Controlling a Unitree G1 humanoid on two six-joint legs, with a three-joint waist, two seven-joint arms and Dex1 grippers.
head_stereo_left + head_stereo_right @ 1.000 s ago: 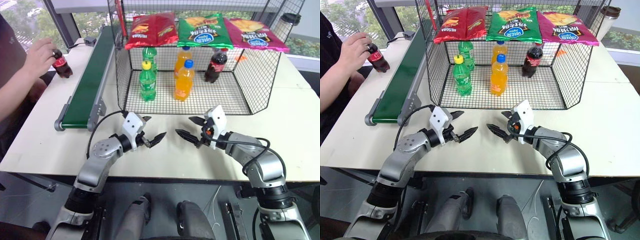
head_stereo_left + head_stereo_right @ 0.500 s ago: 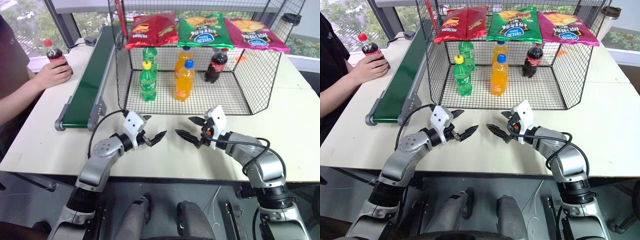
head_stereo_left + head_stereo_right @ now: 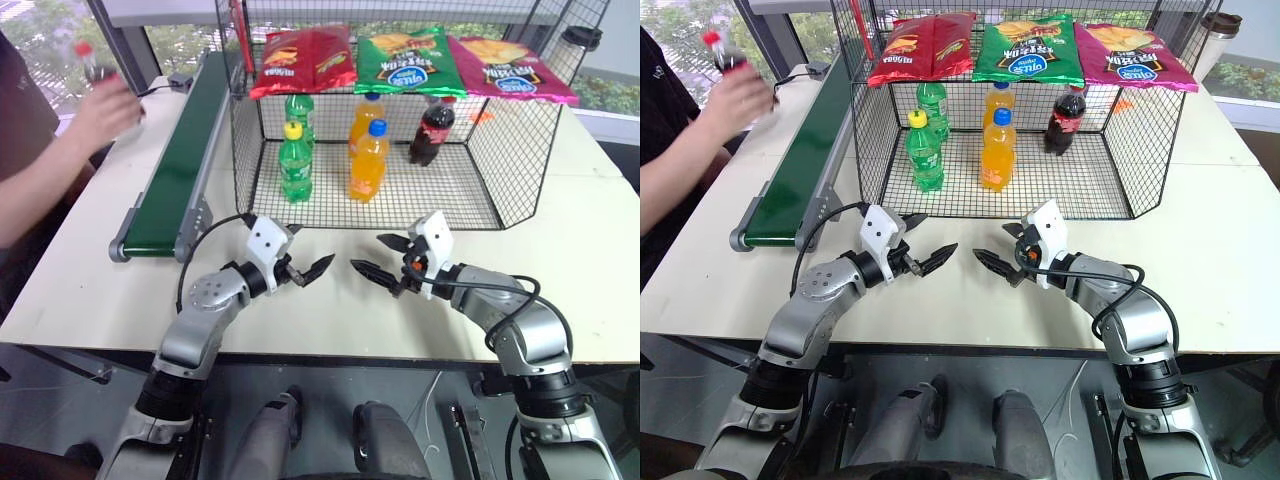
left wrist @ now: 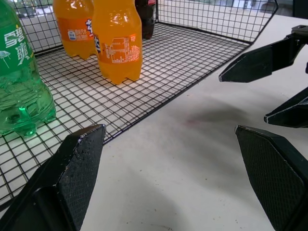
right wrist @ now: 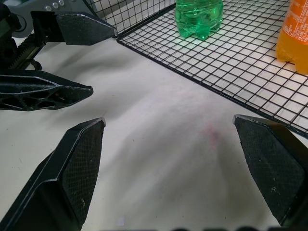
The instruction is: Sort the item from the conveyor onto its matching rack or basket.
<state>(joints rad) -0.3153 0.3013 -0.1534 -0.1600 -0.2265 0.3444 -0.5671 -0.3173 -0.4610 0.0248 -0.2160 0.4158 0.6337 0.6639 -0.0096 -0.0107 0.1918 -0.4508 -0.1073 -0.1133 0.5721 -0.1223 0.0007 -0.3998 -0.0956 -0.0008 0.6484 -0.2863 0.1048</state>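
A person's hand [image 3: 108, 108] holds the item, a small cola bottle [image 3: 724, 60] with a red cap, in the air at the far left, beyond the conveyor [image 3: 178, 165]; the bottle is blurred. The dark green conveyor runs along the left side of the black wire basket [image 3: 478, 170]. My left gripper [image 3: 312, 248] and right gripper [image 3: 365, 252] hover open and empty over the white table, in front of the basket, tips facing each other with a small gap between. The left wrist view shows open fingers [image 4: 79, 159] with the basket floor ahead.
In the basket stand two green soda bottles [image 3: 294, 160], two orange soda bottles [image 3: 368, 160] and another cola bottle [image 3: 434, 130]. Three crisp bags [image 3: 404, 60] lie on the sloped rack above. A cup [image 3: 581, 42] stands at the far right. The table's front edge is just below my grippers.
The person's hand has lifted the cola bottle from the table beside the conveyor up into the air. Both grippers have stayed in place, open.
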